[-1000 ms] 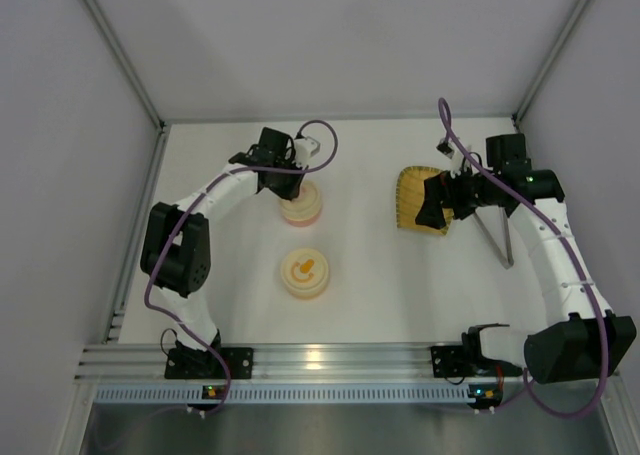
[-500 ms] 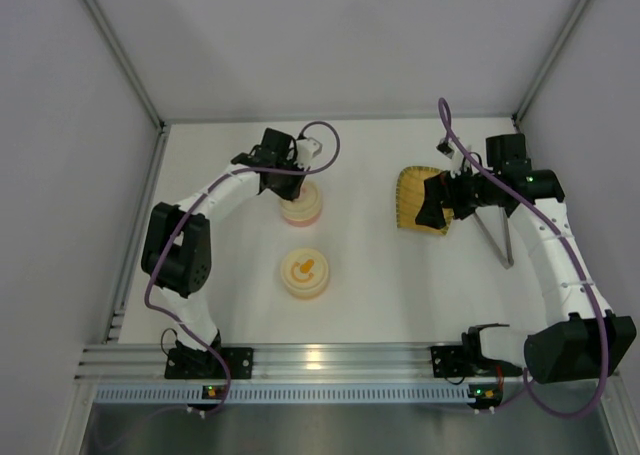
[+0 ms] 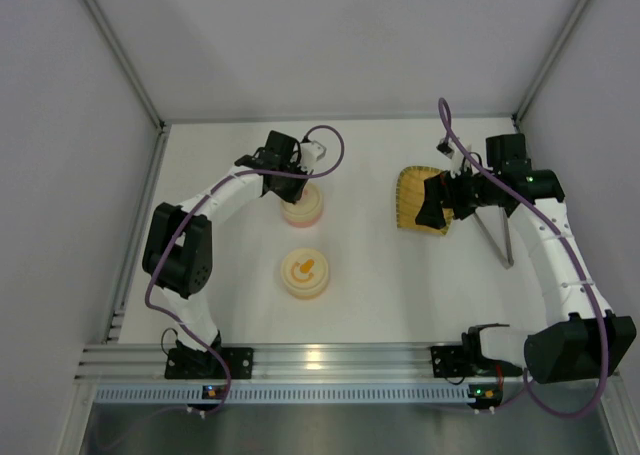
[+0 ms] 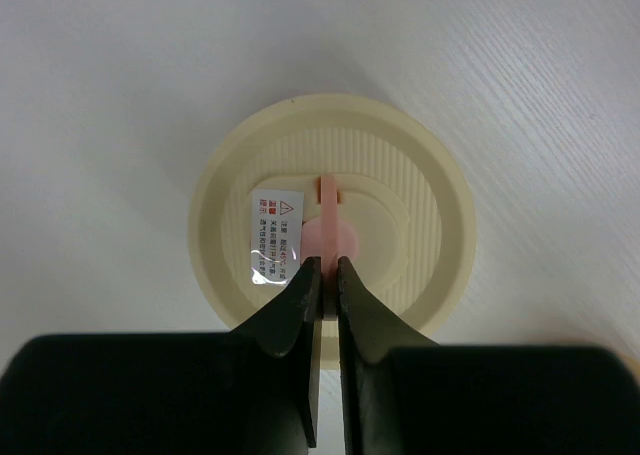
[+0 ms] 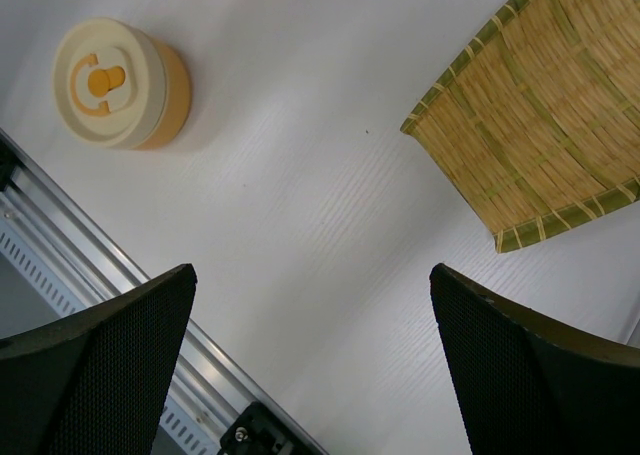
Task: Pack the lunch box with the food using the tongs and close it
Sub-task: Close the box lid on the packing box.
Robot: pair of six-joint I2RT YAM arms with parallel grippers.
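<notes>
The lunch box shows as two round tubs with cream lids, a pink one (image 3: 301,208) and an orange one (image 3: 305,273). My left gripper (image 4: 323,265) is over the pink tub's lid (image 4: 400,175) and shut on its pink tab (image 4: 330,237). My right gripper (image 5: 310,275) hangs open with nothing in it, above the table beside the yellow woven tray (image 5: 555,105). The grey tongs (image 3: 497,240) lie on the table right of the tray (image 3: 410,197), under the right arm. The food is out of view.
The orange tub (image 5: 118,83) stands near the front rail (image 3: 320,360). Grey walls close in the table on the left, back and right.
The left wrist has shifted slightly to the right while still holding the pink tab. The right arm has not moved.
</notes>
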